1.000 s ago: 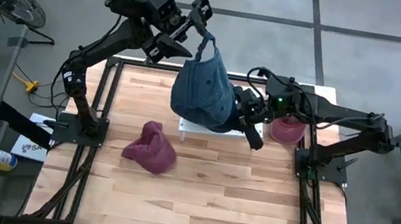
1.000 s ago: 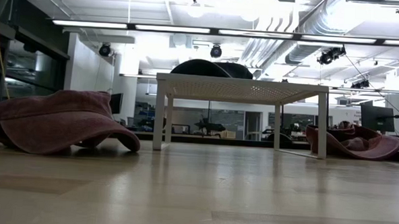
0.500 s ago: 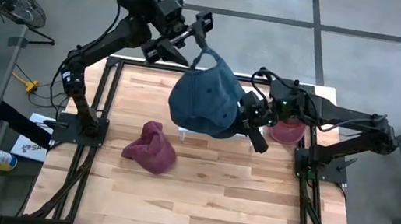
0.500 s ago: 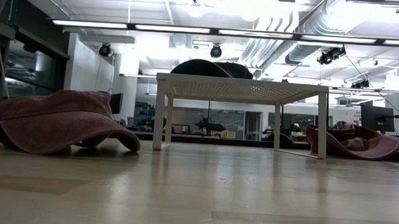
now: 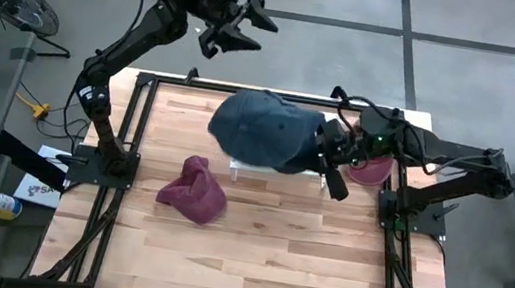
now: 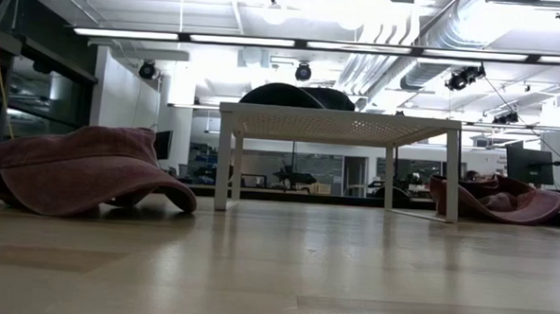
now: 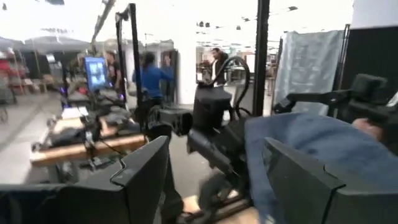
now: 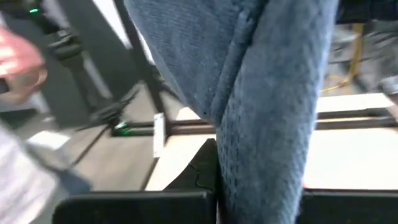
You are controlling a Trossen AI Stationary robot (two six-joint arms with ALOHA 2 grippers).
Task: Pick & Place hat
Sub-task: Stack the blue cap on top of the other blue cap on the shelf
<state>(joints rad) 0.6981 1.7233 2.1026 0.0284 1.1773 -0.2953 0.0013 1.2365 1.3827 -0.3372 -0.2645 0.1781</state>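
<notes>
Wooden tabletop (image 5: 252,254) below me carries a small white stand (image 5: 269,171) at its far middle. My right gripper (image 5: 323,145) is clenched on a blue hat (image 5: 264,130), holding it over the stand. My left gripper (image 5: 241,23) is raised beyond the far edge, fingers spread, empty. Two maroon hats (image 5: 193,190) (image 5: 372,167) lie on the table.

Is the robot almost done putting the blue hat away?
Partly. Done: the blue hat is off the table. In hand: the right pincer pinches its edge above the little white stand; the left pincer hangs open and empty. Left: setting the hat down and letting go.
</notes>
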